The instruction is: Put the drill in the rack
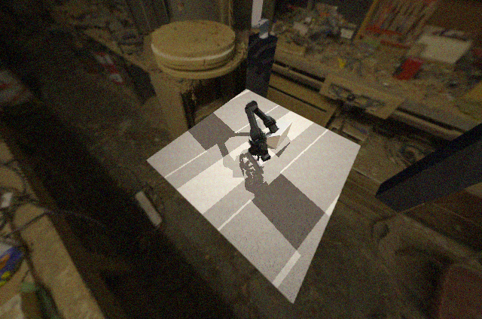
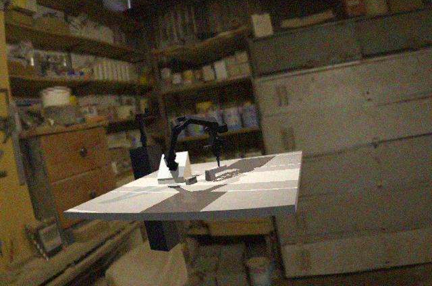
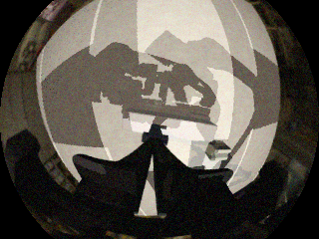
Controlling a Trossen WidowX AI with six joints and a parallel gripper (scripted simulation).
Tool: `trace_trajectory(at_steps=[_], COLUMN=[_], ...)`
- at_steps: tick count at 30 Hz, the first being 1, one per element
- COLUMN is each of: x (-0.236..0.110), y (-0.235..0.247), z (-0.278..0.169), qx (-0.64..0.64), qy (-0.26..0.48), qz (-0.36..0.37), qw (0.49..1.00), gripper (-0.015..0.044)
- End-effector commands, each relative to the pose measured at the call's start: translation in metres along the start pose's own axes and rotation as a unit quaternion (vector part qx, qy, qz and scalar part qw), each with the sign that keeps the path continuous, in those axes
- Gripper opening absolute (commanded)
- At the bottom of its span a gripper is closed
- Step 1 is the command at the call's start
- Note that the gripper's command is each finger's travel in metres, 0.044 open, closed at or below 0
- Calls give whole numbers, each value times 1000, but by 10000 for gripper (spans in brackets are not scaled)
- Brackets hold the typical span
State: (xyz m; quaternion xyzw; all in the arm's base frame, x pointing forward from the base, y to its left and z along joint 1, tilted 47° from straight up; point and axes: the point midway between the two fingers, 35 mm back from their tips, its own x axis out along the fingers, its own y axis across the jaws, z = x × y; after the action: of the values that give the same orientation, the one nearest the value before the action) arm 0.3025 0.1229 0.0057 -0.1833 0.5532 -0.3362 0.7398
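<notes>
A black six-joint arm [image 2: 188, 123] reaches over a grey-and-white patterned tabletop [image 2: 251, 192], its gripper [image 2: 218, 163] fully closed on nothing and pointing down just above a low grey block [image 2: 215, 173]. A smaller grey block [image 2: 190, 180] sits near a white wedge-shaped stand [image 2: 163, 170]. The drill cannot be made out.

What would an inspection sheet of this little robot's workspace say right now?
Surface: pale board with grey bands and white lines.
Job's things: small grey block under the gripper; smaller block beside it; white wedge-shaped piece by the arm's foot. Drill and key too small to tell apart.
Clutter: nothing seen on the board.
Gripper: fingers shut, holding nothing, pointing down above the grey block.
Cables: nothing seen.
Surroundings: dim workshop, shelves, wooden drawers.
</notes>
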Motion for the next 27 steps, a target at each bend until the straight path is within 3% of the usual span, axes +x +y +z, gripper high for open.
trace_trajectory(at_steps=[1, 27], x=[13, 21], y=[-1, -2], z=[-3, -8], qx=[1, 1], qy=[12, 12], qz=[-7, -7], qw=[1000, 1000], gripper=[0, 0])
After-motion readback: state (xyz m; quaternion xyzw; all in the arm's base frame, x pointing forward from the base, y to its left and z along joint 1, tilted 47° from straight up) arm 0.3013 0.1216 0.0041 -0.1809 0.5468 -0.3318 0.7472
